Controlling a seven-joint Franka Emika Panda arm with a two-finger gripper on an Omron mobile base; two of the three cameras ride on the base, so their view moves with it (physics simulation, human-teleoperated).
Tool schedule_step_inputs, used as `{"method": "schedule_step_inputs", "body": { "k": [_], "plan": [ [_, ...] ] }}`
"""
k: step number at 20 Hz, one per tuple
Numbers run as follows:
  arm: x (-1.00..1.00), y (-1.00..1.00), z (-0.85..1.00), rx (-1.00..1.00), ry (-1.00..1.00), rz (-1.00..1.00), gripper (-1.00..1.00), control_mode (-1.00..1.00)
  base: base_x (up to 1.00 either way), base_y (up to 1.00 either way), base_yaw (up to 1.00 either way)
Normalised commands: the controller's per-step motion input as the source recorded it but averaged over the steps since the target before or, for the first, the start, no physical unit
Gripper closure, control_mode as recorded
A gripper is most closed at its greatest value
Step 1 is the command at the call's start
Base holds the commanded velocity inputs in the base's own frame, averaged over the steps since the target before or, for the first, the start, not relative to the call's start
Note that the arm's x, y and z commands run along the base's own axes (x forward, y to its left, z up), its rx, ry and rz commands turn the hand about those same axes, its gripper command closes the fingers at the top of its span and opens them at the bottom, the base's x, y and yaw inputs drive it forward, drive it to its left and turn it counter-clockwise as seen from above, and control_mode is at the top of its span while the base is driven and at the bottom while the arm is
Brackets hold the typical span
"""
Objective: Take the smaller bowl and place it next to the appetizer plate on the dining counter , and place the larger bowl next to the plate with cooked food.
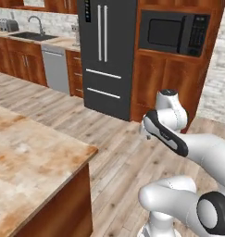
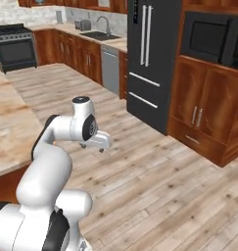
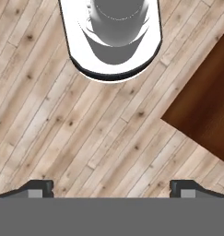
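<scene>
Left base view: unlettered fridge (image 1: 106, 55)

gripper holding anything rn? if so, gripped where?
Nothing held. The gripper is open, fingertips wide apart with only the wood floor between them.

Readable text: none in any view
Microwave (image 1: 173, 32) panel: marks too blurred to read
Fridge (image 1: 106, 51) display: too small to read
</scene>
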Motion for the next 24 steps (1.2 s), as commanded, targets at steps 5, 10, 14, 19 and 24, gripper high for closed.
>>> {"method": "schedule_step_inputs", "body": {
  "k": [5, 10, 14, 19, 24],
  "plan": [
    [0.00, 0.00, 0.00, 0.00, 0.00, 0.00, -1.00, 1.00, 0.39, -0.93, 0.56],
    [0.00, 0.00, 0.00, 0.00, 0.00, 0.00, -1.00, 1.00, 0.39, -1.00, 0.54],
    [0.00, 0.00, 0.00, 0.00, 0.00, 0.00, -1.00, 1.00, 0.58, -1.00, 0.48],
    [0.00, 0.00, 0.00, 0.00, 0.00, 0.00, -1.00, 1.00, 0.89, -1.00, 0.45],
    [0.00, 0.00, 0.00, 0.00, 0.00, 0.00, -1.00, 1.00, 1.00, -0.89, 0.49]
  ]
}}
